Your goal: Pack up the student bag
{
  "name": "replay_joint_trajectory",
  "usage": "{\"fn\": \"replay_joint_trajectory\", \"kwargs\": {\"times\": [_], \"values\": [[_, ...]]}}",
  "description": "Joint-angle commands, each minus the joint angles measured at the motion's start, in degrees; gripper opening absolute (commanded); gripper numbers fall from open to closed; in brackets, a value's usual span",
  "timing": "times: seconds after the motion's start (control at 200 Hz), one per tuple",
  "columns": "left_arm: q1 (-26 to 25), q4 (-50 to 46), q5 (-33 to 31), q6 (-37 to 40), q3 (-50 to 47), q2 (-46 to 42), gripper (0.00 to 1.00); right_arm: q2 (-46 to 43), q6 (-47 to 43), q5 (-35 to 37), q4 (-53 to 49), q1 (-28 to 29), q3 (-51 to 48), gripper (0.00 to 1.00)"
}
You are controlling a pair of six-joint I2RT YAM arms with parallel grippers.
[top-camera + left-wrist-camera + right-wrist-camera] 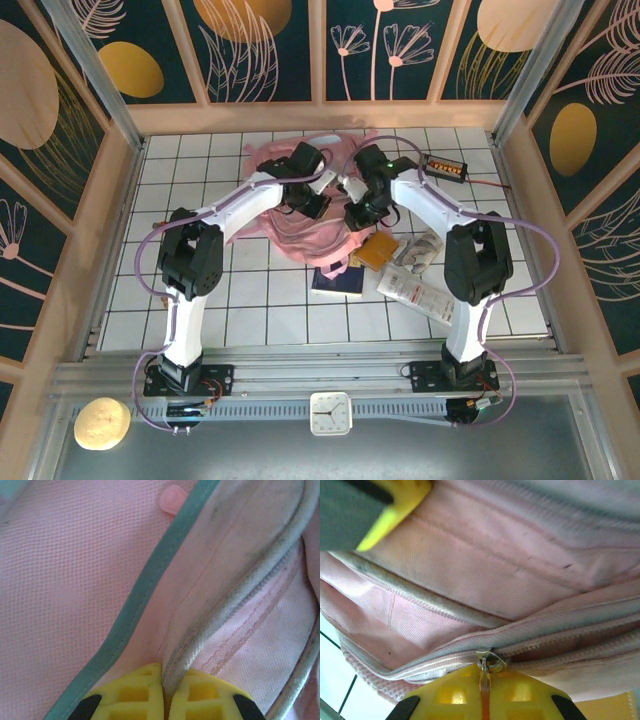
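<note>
The student bag (290,225), soft and pink, lies crumpled at the back middle of the white tiled table. My left gripper (312,203) is over its top. In the left wrist view, the yellow fingers (167,675) are shut on a grey piped edge (220,605) of the bag, beside a teal trim strip (145,595). My right gripper (357,213) is at the bag's right side. In the right wrist view, its jaws (489,672) are shut on the metal zip pull (487,661) of a pink zip. A yellow finger of the left gripper (395,502) shows at the top left.
Just in front of the bag lie a dark blue book (337,282), an orange packet (378,250) and white packets (415,292). A black device with an orange display (443,166) sits at the back right. Wooden walls enclose the table. A clock (330,413) stands below the rail.
</note>
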Motion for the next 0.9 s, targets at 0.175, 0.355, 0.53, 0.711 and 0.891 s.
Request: {"fn": "replay_joint_trajectory", "kwargs": {"times": [0.175,0.355,0.53,0.711,0.891], "values": [[0.4,-5.4,-4.7,-9.1,15.3,2.3,0.0,0.7,5.8,-2.9,-6.4,6.0,4.3,0.0],[1.5,-6.8,-8.1,-10.0,14.8,1.9,0.0,-2.8,3.7,-0.9,-10.1,5.7,3.0,0.0],[1.9,-7.5,-9.2,-11.1,18.0,4.3,0.0,-7.1,0.0,-7.1,-10.7,8.4,1.4,0.0],[1.9,-9.3,-5.3,-14.1,26.5,8.5,0.0,-5.4,1.0,-8.4,-7.0,11.1,-1.5,0.0],[1.9,-6.9,2.5,-20.9,24.6,8.0,0.0,-3.1,13.9,-6.1,9.1,11.0,-1.6,0.0]]}}
